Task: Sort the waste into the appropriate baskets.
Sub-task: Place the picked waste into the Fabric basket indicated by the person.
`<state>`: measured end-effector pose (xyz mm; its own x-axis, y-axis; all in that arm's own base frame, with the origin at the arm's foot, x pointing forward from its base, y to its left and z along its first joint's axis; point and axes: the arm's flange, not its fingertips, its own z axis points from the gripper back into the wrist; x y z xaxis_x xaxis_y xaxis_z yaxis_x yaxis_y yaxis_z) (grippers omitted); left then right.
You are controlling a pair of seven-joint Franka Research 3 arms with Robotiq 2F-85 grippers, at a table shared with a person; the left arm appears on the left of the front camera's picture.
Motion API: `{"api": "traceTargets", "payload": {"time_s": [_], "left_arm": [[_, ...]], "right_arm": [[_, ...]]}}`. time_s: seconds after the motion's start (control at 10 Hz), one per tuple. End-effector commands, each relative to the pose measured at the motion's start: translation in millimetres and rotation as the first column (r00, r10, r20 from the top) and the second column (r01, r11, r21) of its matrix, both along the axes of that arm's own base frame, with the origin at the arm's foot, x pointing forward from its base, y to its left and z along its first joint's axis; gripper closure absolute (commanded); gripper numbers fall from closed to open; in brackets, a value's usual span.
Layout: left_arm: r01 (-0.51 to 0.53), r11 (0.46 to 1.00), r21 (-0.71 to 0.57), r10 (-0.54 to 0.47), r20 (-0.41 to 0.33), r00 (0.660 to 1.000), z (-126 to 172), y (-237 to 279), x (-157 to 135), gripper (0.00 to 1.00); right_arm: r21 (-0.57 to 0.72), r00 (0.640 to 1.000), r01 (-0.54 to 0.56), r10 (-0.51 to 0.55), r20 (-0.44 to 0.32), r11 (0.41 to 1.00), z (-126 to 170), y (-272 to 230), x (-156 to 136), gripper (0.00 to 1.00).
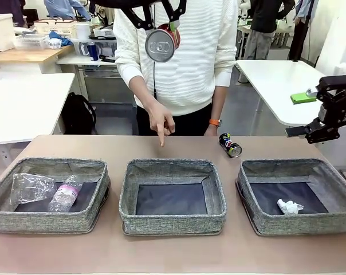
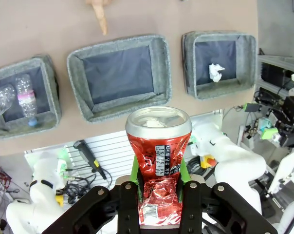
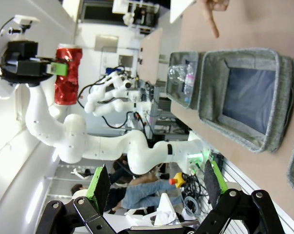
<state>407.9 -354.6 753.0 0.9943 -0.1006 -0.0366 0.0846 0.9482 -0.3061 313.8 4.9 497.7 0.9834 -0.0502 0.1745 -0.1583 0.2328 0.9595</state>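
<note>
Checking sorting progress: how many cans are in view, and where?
2. The red can is held aloft in the left gripper; the dark printed can lies on the table behind the right basket.

- Lighting's bright and even from my seat, looks like overhead room light. The table [image 1: 179,252] is evenly lit in the front view, no harsh glare.
- Shadows are soft: just a faint dark edge under each basket, and the middle basket [image 1: 173,197] has a dim floor toward 6 o'clock.
- Front view is sharp up close; the background toward 12 o'clock goes a bit soft.
- Left wrist view: the red metal can [image 2: 159,158] is crisp, with shiny highlights on its rim and crumpled lower part. Wide-angle bending shows at the edges.
- Right wrist view is washed out at 9 o'clock, white wall nearly blown out, and lines curve toward the corners.
</note>
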Motion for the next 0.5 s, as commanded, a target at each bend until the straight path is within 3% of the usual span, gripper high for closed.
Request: {"api": "traceTargets", "payload": {"time_s": [0.0, 0.3, 0.4], "left_arm": [[0.004, 1.000, 0.003, -0.004, 0.078, 0.997, -58, 3, -10, 0.69], [0.024, 0.999, -0.022, -0.021, 0.141, 0.990, -174, 2, -19, 0.69], [-0.021, 0.999, -0.030, 0.025, 0.154, 0.988, -204, -1, -16, 0.69]], "right_arm": [[0.021, 1.000, -0.001, 0.000, 0.015, 1.000, 1, 1, 1, 0.00], [0.021, 1.000, -0.001, 0.000, 0.015, 1.000, 1, 1, 1, 0.00], [0.021, 1.000, -0.001, 0.000, 0.015, 1.000, 1, 1, 1, 0.00]]}}
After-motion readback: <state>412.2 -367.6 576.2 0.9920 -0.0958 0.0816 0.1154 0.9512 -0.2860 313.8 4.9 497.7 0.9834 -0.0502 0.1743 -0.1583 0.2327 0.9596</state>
